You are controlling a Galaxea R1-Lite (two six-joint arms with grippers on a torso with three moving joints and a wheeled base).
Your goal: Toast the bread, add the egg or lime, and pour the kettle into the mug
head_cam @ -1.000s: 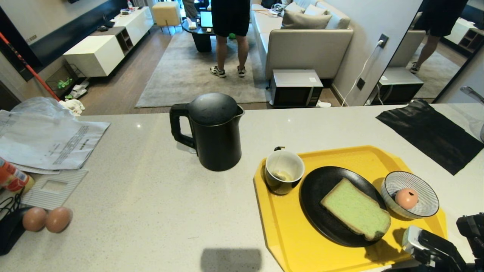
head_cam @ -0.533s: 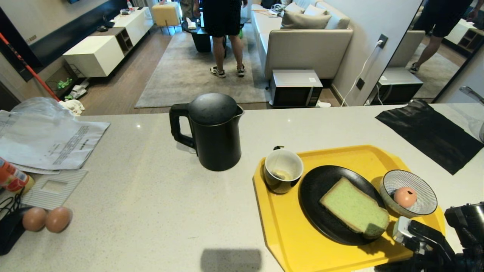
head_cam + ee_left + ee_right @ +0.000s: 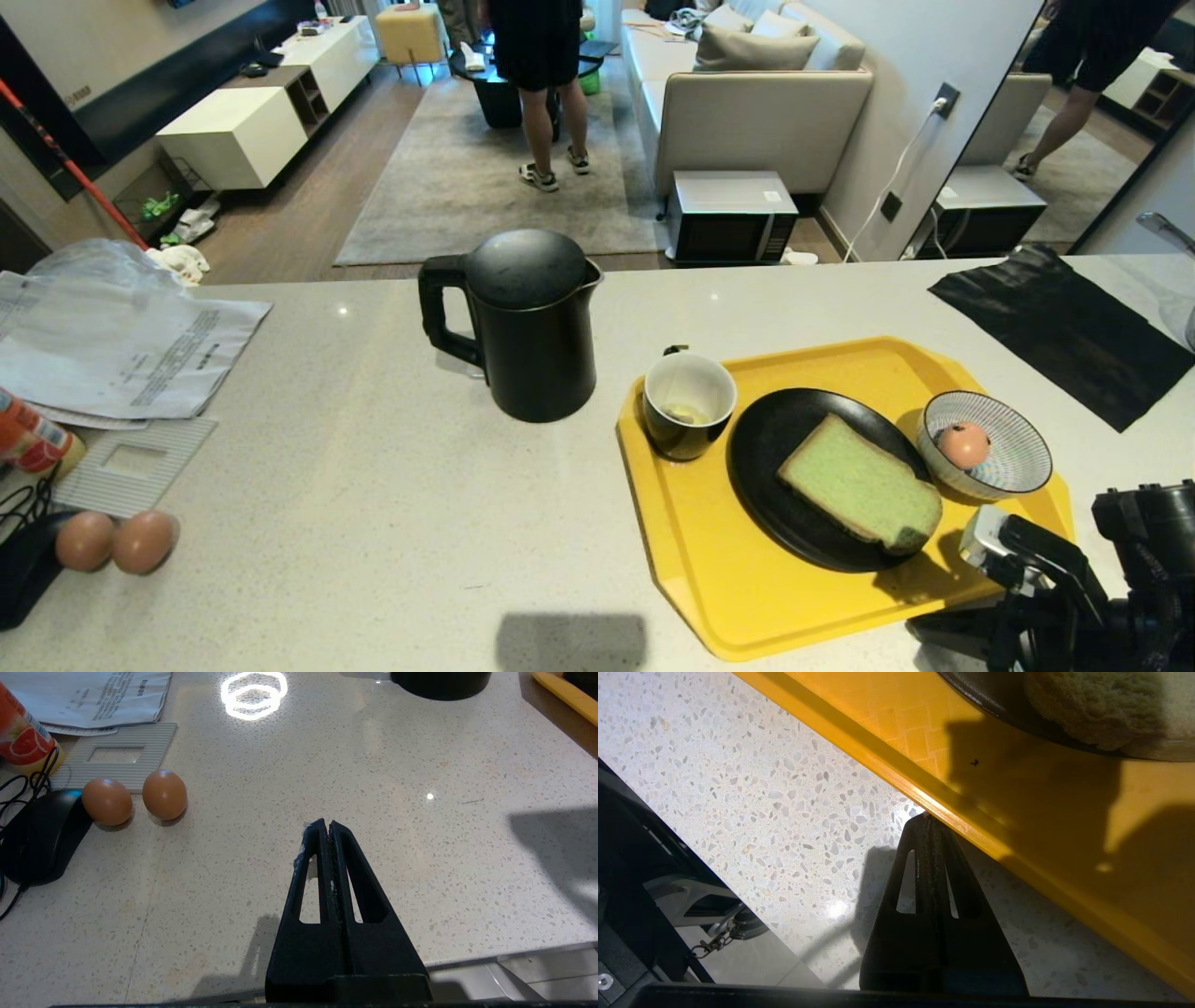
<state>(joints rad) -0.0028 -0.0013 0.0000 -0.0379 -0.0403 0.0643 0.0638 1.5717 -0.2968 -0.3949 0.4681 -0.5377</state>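
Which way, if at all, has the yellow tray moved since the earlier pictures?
Yes. Against the unmoved kettle, the yellow tray has slid away from the robot and slightly toward the kettle.

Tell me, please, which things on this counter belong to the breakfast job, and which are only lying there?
Belong to the job:
- bread on the black plate
- egg in the striped bowl
- kettle
- mug
- yellow tray

Only lying there:
- two brown eggs
- papers
- black cloth

Matt black kettle, glossy yellow plastic tray, polished speckled stone counter, spongy bread
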